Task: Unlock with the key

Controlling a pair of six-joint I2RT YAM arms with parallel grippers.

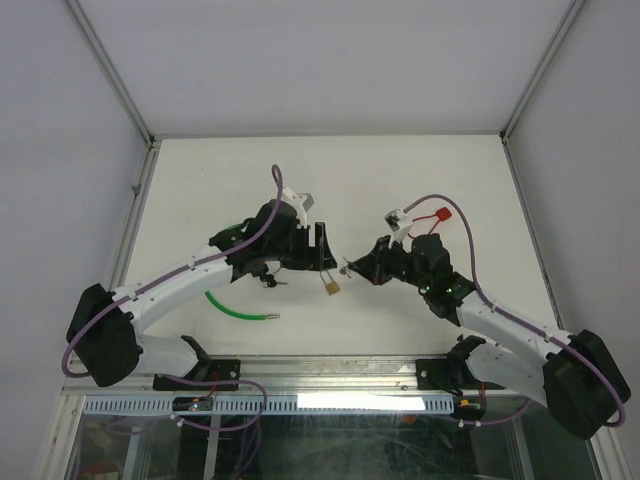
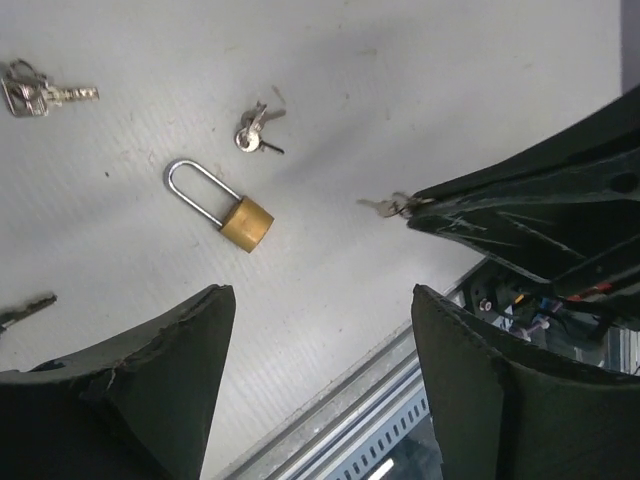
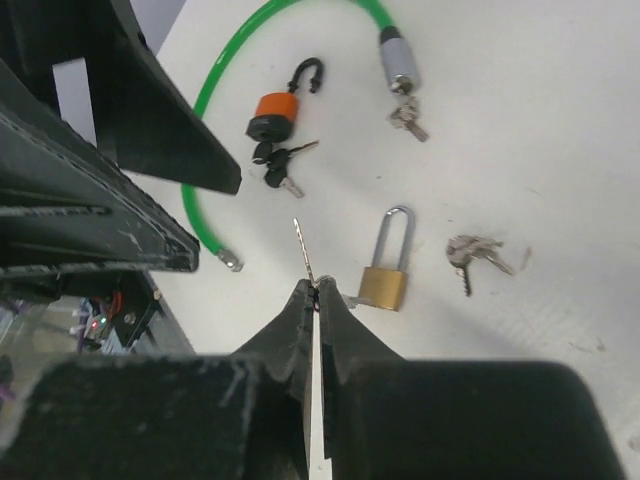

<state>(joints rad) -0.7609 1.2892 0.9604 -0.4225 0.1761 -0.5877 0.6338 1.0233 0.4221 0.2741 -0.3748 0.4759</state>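
A small silver key (image 3: 304, 252) is being gripped between the clenched fingers of the right gripper (image 3: 317, 290). Its blade is being held out past the fingertips, free in the air. The key tip is being kept well above the table, apart from the brass padlock (image 3: 384, 286) and not in the keyhole.

The padlock is being left flat on the white table (image 1: 400, 180). Its long steel shackle appears seated in the body. In the top view it is being flanked by both tools: the right gripper is just to its right, and the left gripper (image 1: 322, 250) is just beyond it on the far side.

The left gripper is being held spread wide, with nothing between its fingers. In its own wrist view the padlock is being framed well ahead of them.

A loose bunch of keys (image 3: 472, 250) is being left on the table just beside the padlock, on the side away from the held key. An orange padlock (image 3: 272, 113) with black-headed keys (image 3: 275, 165) is lying near the brass padlock, beyond its shackle end. A green cable lock (image 3: 207, 85) is being left curved around that orange lock, farther from the padlock, with more keys at its metal end.
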